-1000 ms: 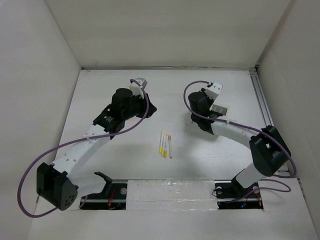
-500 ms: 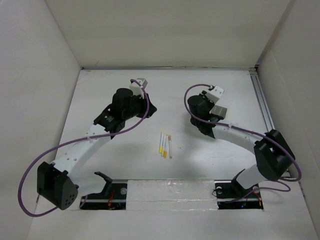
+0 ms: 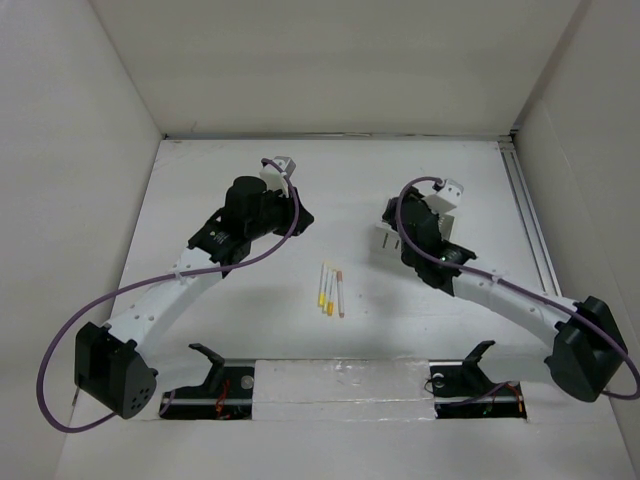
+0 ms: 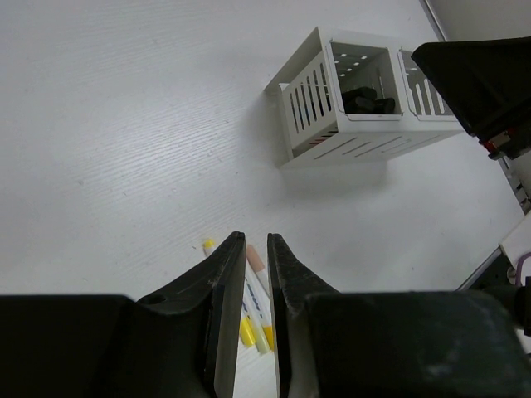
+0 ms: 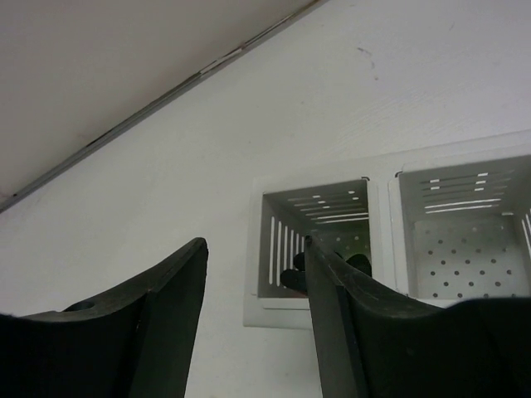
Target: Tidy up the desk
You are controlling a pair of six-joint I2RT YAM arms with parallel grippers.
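Observation:
The desk [image 3: 240, 300] is a white tabletop with white walls. Four markers [image 3: 330, 290] with yellow and peach caps lie side by side at its middle. A small white slotted holder box [image 3: 384, 238] stands right of them, mostly under my right arm. My left gripper [image 3: 298, 217] hangs above the desk left of the markers, shut to a narrow slit and empty. In the left wrist view [image 4: 255, 239] the markers [image 4: 254, 286] show through the slit. My right gripper [image 5: 254, 245] is open and empty above the holder box [image 5: 328, 307], whose left compartment holds dark objects.
A thin metal rail [image 3: 525, 210] runs along the desk's right edge. The holder box [image 4: 357, 99] has two compartments, and the right arm [image 4: 481, 75] looms over its far side. The arm bases and a mounting bar [image 3: 340, 385] sit at the near edge.
My right arm has stretched out and its elbow has dropped toward the near right corner. Its gripper rose and turned slightly, uncovering the holder box's left edge. The left arm has not moved.

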